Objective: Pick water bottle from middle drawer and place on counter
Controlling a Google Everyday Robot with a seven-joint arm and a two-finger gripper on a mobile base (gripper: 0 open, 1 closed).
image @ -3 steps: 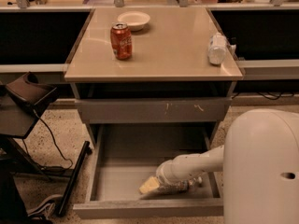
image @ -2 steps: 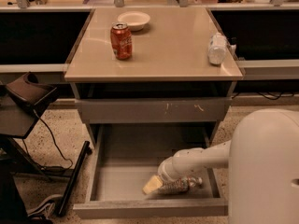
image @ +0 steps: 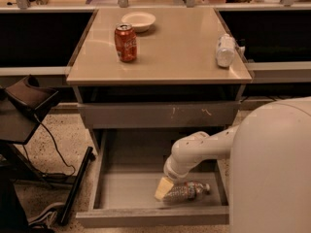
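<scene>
Gripper (image: 163, 188) edged right, beside water bottle (image: 187, 191)

High camera looks down over counter (image: 184, 57) onto end effector (image: 164, 188) in middle drawer (image: 126, 191).

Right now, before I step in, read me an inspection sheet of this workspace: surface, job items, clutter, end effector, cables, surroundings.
Surface: glossy beige counter atop the grey cabinet.
Job's things: clear ribbed plastic water bottle lying on its side, front right in the open grey middle drawer.
Clutter: red soda can upright; shallow white bowl behind it; stubby white bottle at the counter's right edge.
Grippers: end effector down in the drawer, at the water bottle's left end.
Cables: black cable on the floor, left.
Surroundings: speckled floor; black stand left; scratched grey drawer front closed above.
</scene>
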